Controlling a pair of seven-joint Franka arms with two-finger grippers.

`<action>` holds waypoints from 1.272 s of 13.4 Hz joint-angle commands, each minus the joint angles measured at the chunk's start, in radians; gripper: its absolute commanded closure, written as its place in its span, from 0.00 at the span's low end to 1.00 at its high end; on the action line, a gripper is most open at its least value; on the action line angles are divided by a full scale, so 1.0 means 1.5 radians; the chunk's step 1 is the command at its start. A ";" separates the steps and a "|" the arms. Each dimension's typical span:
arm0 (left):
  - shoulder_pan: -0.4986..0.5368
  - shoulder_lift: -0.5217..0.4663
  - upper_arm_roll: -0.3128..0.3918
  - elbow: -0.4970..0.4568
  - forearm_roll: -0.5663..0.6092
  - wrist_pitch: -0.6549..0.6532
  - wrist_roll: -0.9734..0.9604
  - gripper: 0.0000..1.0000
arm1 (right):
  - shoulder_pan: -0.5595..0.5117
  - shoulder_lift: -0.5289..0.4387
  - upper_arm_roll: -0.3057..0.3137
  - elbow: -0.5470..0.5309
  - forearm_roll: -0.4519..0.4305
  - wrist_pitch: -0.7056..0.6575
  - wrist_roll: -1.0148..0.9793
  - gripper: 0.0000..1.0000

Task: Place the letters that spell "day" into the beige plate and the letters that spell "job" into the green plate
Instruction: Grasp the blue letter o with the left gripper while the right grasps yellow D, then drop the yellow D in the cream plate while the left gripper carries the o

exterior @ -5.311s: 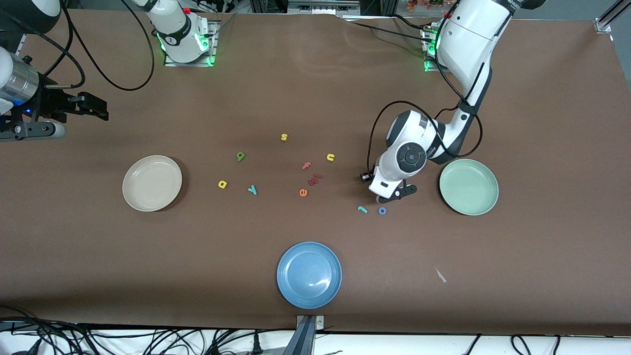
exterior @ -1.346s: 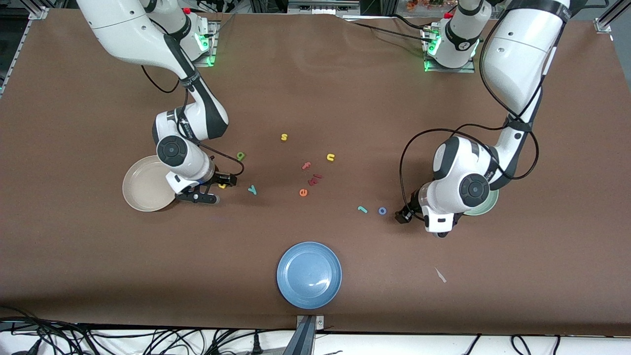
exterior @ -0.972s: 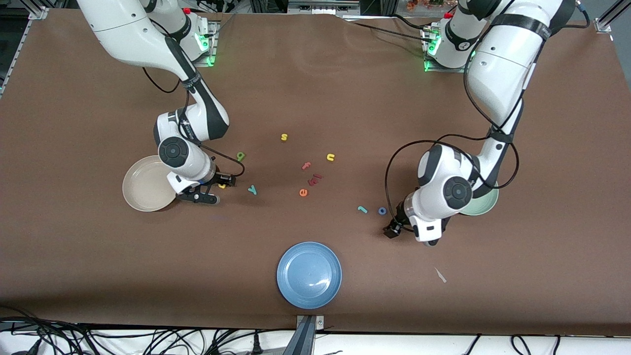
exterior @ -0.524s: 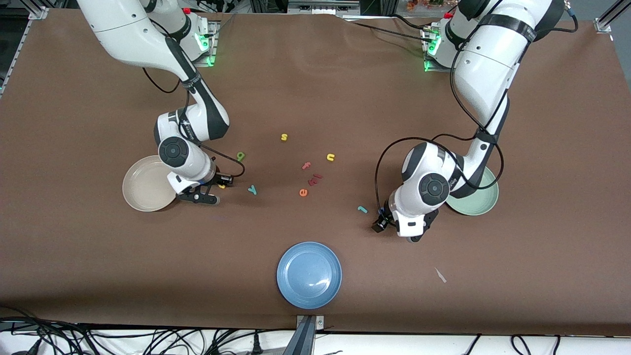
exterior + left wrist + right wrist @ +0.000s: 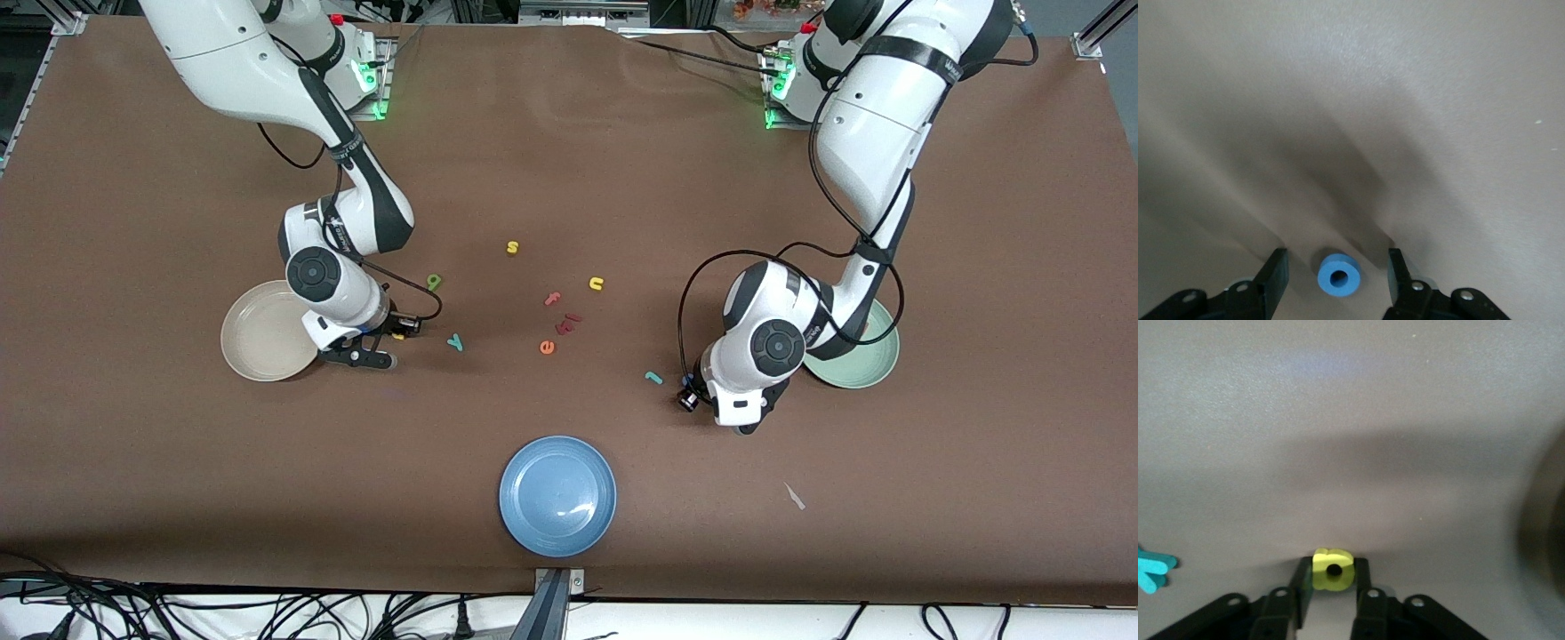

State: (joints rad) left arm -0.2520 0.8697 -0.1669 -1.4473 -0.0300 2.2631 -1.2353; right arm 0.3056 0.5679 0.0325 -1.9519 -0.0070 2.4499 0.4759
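Note:
My right gripper point(image 5: 1331, 577) is shut on the yellow round-bowled letter point(image 5: 1332, 570), low at the table beside the beige plate point(image 5: 249, 313). The teal y point(image 5: 455, 341) lies just past it toward the table's middle. The olive-green letter point(image 5: 433, 282) lies farther from the front camera. My left gripper point(image 5: 1336, 275) is down at the table, open. The blue ring o point(image 5: 1339, 279) lies flat between its fingers point(image 5: 1275, 277) with a gap on each side. The teal j point(image 5: 653, 378) lies beside that hand. The dark red letter point(image 5: 564, 326) is in the middle cluster. The left arm partly covers the green plate point(image 5: 864, 373).
A blue plate point(image 5: 557, 495) sits near the front edge. An orange e point(image 5: 547, 348), pink f point(image 5: 552, 299), yellow n point(image 5: 596, 284) and yellow s point(image 5: 512, 247) are scattered mid-table. A small pale scrap point(image 5: 794, 496) lies toward the left arm's end.
My right gripper has closed onto the yellow letter after moving across and down to it. My left gripper swung from beside the green plate to the blue o and came down around it, its fingers widening.

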 commanded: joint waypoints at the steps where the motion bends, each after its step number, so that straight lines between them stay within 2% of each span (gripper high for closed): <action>1: -0.009 0.007 0.005 0.015 0.022 -0.011 -0.008 0.44 | 0.000 0.007 0.002 0.006 0.008 0.008 0.007 0.76; 2: -0.013 0.006 0.005 0.015 0.022 -0.014 -0.010 0.48 | 0.000 0.007 0.002 0.006 0.008 0.009 0.006 0.80; 6: -0.022 0.004 0.005 0.017 0.022 -0.039 -0.011 0.48 | 0.000 0.009 0.003 0.010 0.008 0.007 0.006 0.88; 8: -0.025 0.004 0.005 0.017 0.022 -0.039 -0.011 0.55 | 0.000 0.006 0.003 0.026 0.008 -0.006 -0.003 0.91; 10: -0.025 0.005 0.005 0.016 0.022 -0.043 -0.011 0.64 | -0.002 -0.001 0.000 0.063 0.007 -0.078 -0.014 0.91; 12: -0.022 0.005 0.007 0.016 0.023 -0.053 -0.010 0.64 | -0.006 -0.028 -0.005 0.070 0.004 -0.141 -0.062 0.91; 17: -0.019 0.005 0.007 0.016 0.036 -0.060 -0.010 0.63 | -0.007 -0.105 -0.076 -0.012 0.004 -0.133 -0.236 0.91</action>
State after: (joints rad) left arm -0.2776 0.8697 -0.1658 -1.4270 -0.0181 2.2067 -1.2357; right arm 0.2973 0.4806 -0.0562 -1.8846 -0.0073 2.2412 0.2149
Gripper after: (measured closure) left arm 0.630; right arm 0.718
